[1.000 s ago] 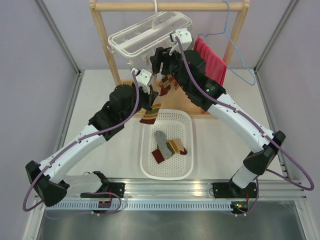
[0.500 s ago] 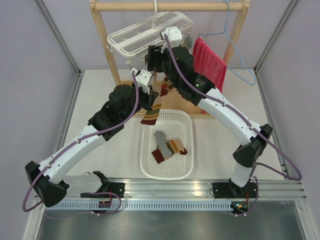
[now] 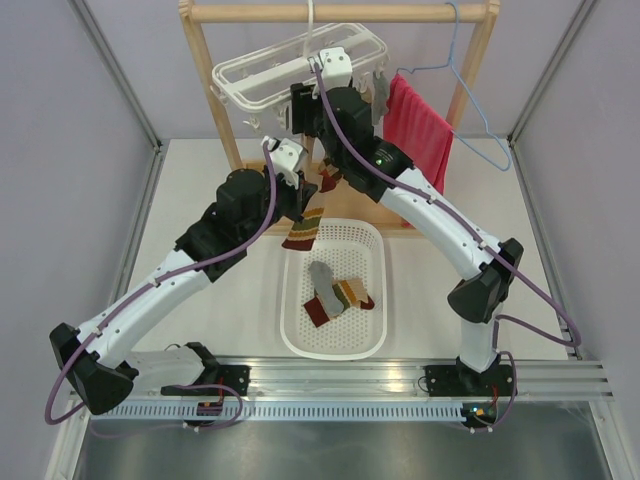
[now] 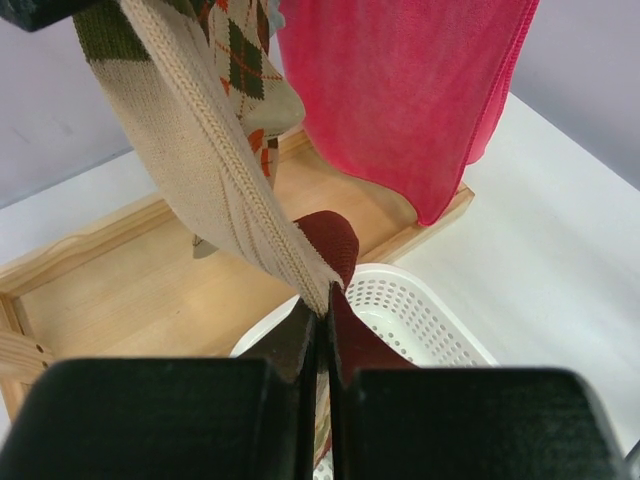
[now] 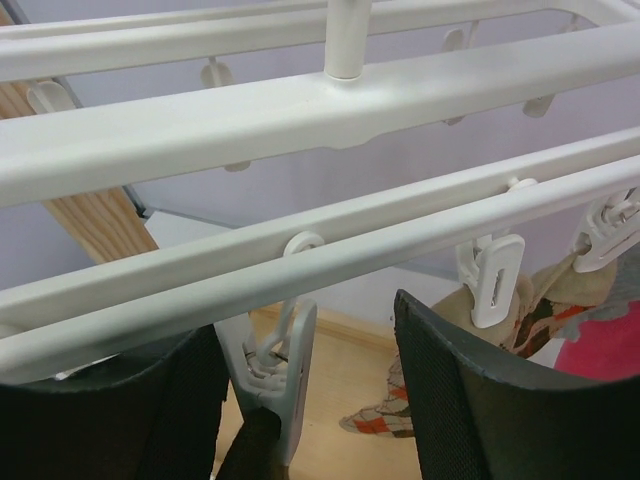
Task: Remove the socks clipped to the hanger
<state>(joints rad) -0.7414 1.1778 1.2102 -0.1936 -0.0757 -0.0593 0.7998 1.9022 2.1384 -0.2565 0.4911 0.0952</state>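
Note:
The white hanger point(image 3: 262, 78) hangs tilted from the wooden rail; its bars point(image 5: 330, 110) fill the right wrist view. My left gripper point(image 4: 322, 312) is shut on the toe end of a striped sock point(image 4: 215, 190) with cream, olive and dark red bands. That sock point(image 3: 303, 228) stretches up towards the hanger. My right gripper point(image 5: 300, 330) is open, its fingers on either side of a white clip point(image 5: 285, 375) that pinches dark fabric. In the top view it point(image 3: 303, 112) sits under the frame. An argyle sock point(image 4: 240, 50) hangs close by.
A white perforated basket point(image 3: 375, 300) below holds a grey sock point(image 3: 322, 280) and striped ones. A pinkish-red towel point(image 3: 420, 120) and a thin blue wire hanger point(image 3: 470, 90) hang at the right. The wooden rack point(image 3: 340, 12) has a tray base point(image 4: 120, 290).
My right arm has moved left, closing in under the hanger frame, which has swung left. My left gripper has stayed shut on the striped sock.

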